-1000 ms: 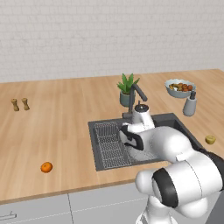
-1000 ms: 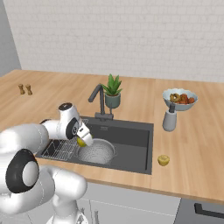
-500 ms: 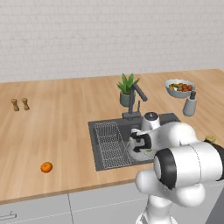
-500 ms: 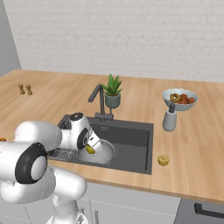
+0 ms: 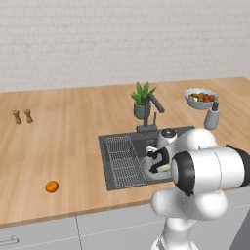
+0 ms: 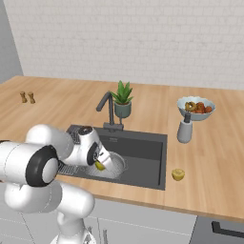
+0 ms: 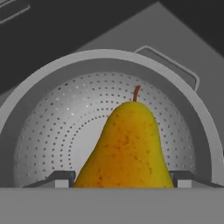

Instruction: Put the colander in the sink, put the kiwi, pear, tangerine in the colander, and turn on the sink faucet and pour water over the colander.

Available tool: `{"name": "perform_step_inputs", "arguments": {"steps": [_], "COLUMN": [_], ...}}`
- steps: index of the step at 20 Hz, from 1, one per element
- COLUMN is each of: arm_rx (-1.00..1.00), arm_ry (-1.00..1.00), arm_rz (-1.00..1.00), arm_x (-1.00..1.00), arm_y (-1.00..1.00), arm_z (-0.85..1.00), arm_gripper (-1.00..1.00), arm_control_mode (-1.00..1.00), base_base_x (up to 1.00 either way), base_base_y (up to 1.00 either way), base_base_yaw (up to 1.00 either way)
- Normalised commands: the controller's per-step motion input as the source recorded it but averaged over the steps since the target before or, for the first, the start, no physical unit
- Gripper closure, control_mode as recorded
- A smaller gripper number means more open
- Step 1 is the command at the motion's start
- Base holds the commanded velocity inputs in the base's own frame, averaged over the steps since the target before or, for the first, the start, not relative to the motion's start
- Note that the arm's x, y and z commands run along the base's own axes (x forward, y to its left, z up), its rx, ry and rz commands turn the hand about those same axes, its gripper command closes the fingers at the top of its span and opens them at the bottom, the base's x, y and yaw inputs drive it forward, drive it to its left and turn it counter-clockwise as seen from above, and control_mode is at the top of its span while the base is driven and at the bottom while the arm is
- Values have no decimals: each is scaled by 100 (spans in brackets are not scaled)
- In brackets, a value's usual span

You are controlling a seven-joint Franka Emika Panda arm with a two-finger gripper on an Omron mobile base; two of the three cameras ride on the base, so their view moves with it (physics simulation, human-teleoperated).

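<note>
- Lowered since the earlier frame: two-finger gripper point(image 7: 122, 178), now just above the colander, clamped on the pear.
- Dark grey rectangular recessed sink point(image 6: 143, 148), holding the colander.
- Silver perforated metal colander point(image 7: 57, 131).
- Yellow-green pear point(image 7: 127, 148), stem up, between the fingers.
- Bright orange tangerine point(image 5: 52, 186), on the wooden counter point(image 5: 63, 146).

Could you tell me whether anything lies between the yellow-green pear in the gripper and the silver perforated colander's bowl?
Nothing visible does. The yellow-green pear hangs in the gripper directly over the silver perforated colander, whose bowl holds no other fruit.
</note>
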Motion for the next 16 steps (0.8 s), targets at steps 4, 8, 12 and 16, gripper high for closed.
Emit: {"name": "perform_step_inputs", "arguments": {"steps": [4, 8, 12, 16], "arm_rx": [0, 0, 0, 0], "arm_ry": [0, 0, 0, -2], "arm_rz": [0, 0, 0, 0], "arm_x": [0, 0, 0, -6], "arm_y": [0, 0, 0, -4], "arm_z": [-33, -28, -20, -2], "arm_gripper": [100, 100, -100, -100], "arm_control_mode": [-100, -100, -100, -100], "base_base_x": [0, 0, 0, 0], "base_base_y": [0, 0, 0, 0], "base_base_yaw": [0, 0, 0, 0]}}
